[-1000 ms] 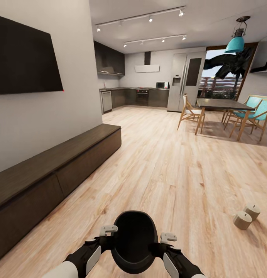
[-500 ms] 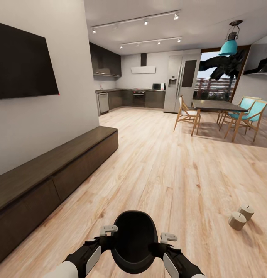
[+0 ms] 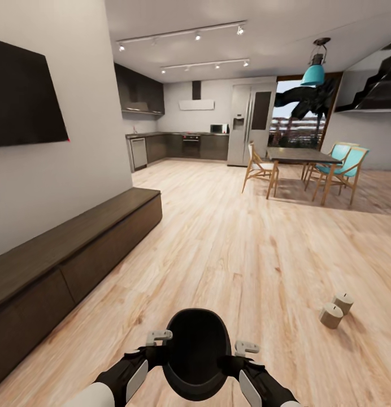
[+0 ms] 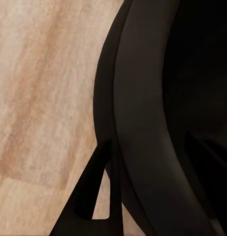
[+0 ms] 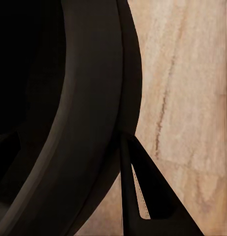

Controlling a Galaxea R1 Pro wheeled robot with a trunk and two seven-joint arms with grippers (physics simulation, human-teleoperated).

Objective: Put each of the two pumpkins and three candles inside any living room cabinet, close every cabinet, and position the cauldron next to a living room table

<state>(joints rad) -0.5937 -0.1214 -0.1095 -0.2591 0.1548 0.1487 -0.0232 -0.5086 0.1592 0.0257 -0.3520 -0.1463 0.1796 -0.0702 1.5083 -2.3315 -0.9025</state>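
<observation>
From the head view, you carry the black cauldron [image 3: 196, 353] low at six o'clock, pinned between the left claw [image 3: 159, 337] at its nine o'clock flank and the right claw [image 3: 247, 347] at its three o'clock flank; whether either claw's fingers actually close on the rim I cannot tell from here. The risk is that the pot is held by side pressure from two arms, so if you turn the base sharply or let one arm drift outward it could slip and drop onto the wooden floor [image 3: 235, 237]. Two candles [image 3: 336, 310] stand touching each other on the floor at about four o'clock, well apart from the claws, and a wide swing that way could knock them over. The cabinet [image 3: 71, 254] runs along the wall from eight to ten o'clock, its fronts shut. In the left wrist view, the cauldron wall [image 4: 143, 123] curves right up against the camera, with one dark finger [image 4: 96, 191] against it over the planks. In the right wrist view, the cauldron [image 5: 79, 108] likewise sits close, a dark finger [image 5: 152, 196] against its side.
</observation>
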